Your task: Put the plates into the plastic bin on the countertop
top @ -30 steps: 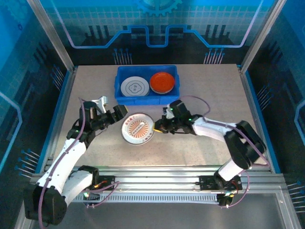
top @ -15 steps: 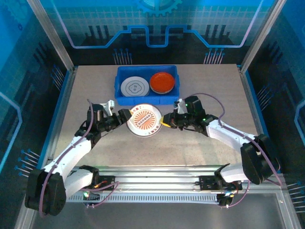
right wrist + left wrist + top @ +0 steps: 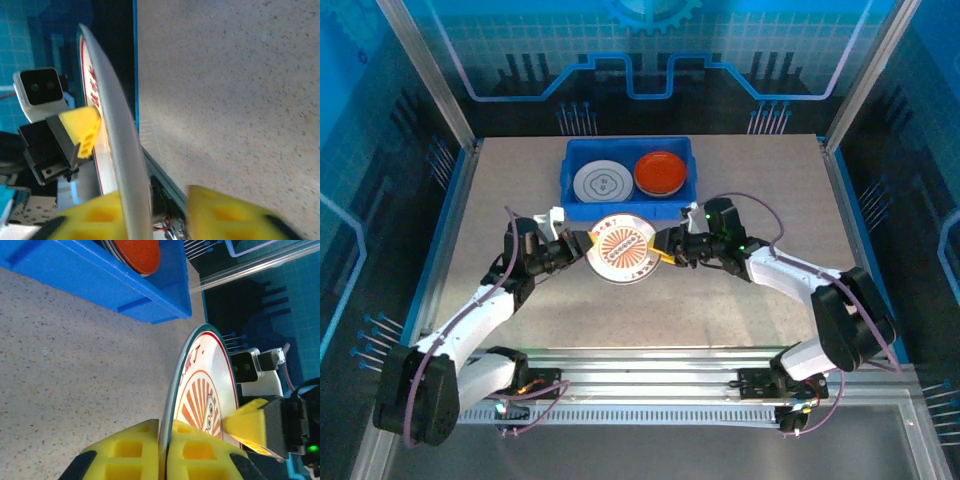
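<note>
Just in front of the blue plastic bin [image 3: 567, 180], the orange-sunburst plate [image 3: 623, 250] hangs btwn both arms and looks lifted off the speckled surface [image 3: 760, 190]. The left hand [image 3: 583, 248] is clamped on the plate's rim, pads tight on either side per its wrist cam. The right hand [image 3: 666, 252] sits round the opposite rim w/ jaws apart and one pad [image 3: 225, 210] clear of the plate, so it isn't really gripping. Main risk, as I judge it: the plate rides on one narrow rim pinch w/ the far side unsupported, so it can pivot or slide out of the left pads, then drop on the surface & chip or roll. If the right hand backs off at an angle, a finger could drag the rim & twist the plate in the left grip. Bin risk too: both spots are taken, grey-white plate [image 3: 600, 183] on the left, orange plate [image 3: 660, 172] on the right, so this one prob. has to stack. Coming in tilted or low, it could catch the bin's near wall or land hard on the crockery.
</note>
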